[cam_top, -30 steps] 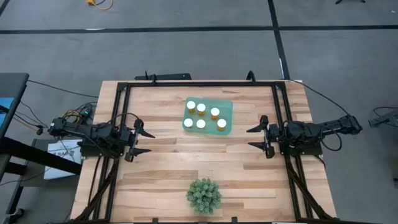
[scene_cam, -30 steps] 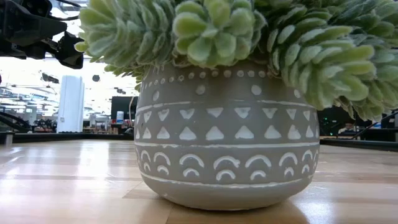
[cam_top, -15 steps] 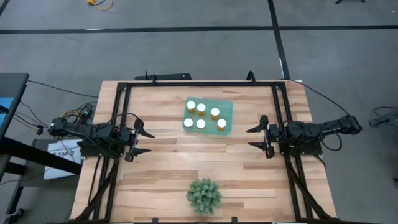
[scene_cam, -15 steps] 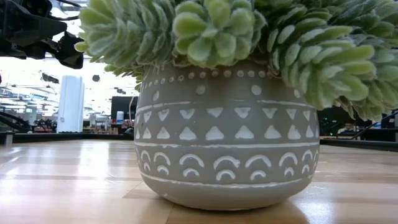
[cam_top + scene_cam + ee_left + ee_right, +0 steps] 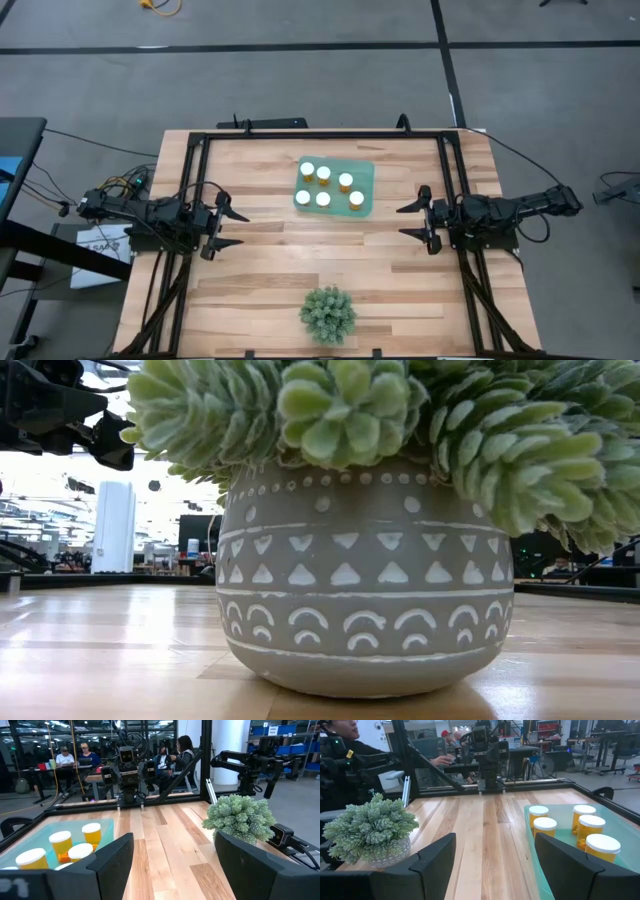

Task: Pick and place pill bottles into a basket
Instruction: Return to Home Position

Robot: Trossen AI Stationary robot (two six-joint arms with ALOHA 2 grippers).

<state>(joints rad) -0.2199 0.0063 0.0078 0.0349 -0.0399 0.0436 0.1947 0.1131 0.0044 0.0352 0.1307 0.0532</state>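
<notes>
Several orange pill bottles with white caps stand upright inside the teal-green basket, which rests flat on the table's far middle. They also show in the left wrist view and the right wrist view. My left gripper is open and empty at the table's left side. My right gripper is open and empty at the table's right side. Both point toward the table's middle, well short of the basket.
A potted spiky green plant in a grey patterned pot stands near the table's front edge. A black frame borders the table. People sit and stand beyond the table. Bare wood lies between the grippers.
</notes>
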